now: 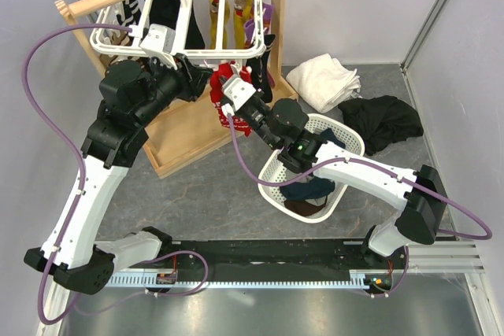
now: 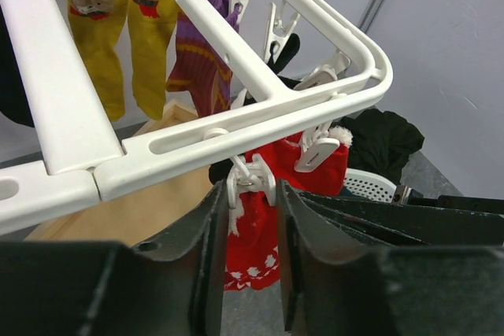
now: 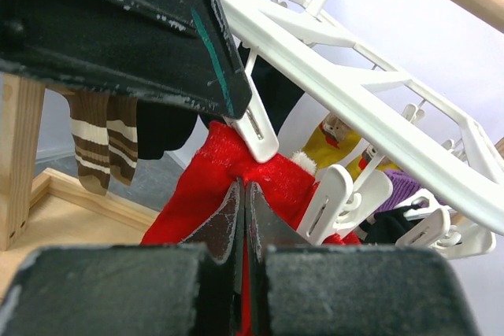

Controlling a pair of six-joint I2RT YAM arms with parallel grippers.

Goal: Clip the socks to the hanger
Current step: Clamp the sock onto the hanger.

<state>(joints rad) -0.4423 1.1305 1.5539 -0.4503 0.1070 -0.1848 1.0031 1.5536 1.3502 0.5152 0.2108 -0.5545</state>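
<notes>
Here, the left fingers (image 2: 206, 234) are open around a white clip peg (image 2: 250, 182), one finger on each side of it. The peg dangles under the near rail of the white hanger (image 2: 236, 127). The right fingers (image 3: 220, 226) are pressed together on the top of a red sock (image 3: 193, 186), just below a white peg that meets the sock's upper edge. Beyond the left fingers and higher up, yellow socks (image 2: 98, 37) and a purple sock (image 2: 201, 53) hang from the hanger.

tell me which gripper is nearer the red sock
Right. The right gripper is shut on the red sock; the left gripper is open around a clip peg on the hanger just above it.
</notes>
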